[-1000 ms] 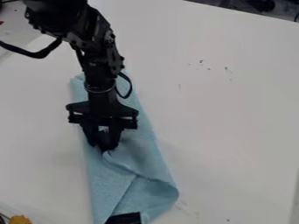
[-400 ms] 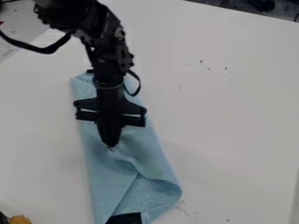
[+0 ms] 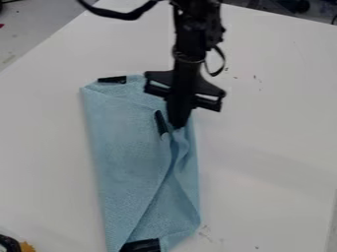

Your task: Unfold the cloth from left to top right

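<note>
while gripper (image 3: pixel 177 126) clamps cloth (image 3: pixel 125 152) & blocks its upper r part, orange thing (image 3: pixel 27 247) at view's btm l

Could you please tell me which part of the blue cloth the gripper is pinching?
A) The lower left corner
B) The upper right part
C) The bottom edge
B: the gripper points down at the blue cloth's upper right, where folds gather at its tips.
</note>
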### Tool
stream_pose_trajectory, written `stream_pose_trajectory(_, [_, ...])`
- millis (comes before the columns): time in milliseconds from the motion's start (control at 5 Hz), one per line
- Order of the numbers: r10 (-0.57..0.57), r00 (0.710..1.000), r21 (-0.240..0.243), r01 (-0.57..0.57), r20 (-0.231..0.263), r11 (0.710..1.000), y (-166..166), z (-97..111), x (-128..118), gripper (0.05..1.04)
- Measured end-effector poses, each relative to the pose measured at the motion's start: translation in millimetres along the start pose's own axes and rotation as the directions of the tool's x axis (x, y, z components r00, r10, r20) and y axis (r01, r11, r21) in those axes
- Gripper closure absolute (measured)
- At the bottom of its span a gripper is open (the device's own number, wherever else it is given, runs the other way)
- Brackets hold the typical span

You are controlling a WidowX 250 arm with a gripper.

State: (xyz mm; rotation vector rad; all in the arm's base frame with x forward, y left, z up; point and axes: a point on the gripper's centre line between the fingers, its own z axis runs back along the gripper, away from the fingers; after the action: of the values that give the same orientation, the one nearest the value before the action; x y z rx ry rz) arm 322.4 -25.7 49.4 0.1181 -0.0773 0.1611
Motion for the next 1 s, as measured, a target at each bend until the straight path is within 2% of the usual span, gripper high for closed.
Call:
stream_pose_trajectory(200, [-0.06,0.998,-0.064,0.058,-0.03,0.996,-20,-22,13,0.993])
stream_pose_trajectory(400, [-0.08,0.996,-0.137,0.073,-0.041,0.988,-29,-39,21,0.83])
stream_pose_trajectory(600, [-0.095,0.995,-0.181,0.087,-0.035,0.98,-36,-42,30,0.569])
stream_pose_trajectory(800, [-0.108,0.994,-0.19,0.101,-0.028,0.977,-42,-40,30,0.285])
stream_pose_trajectory(1000, [-0.111,0.993,-0.181,0.104,-0.03,0.978,-53,-38,26,0.083])
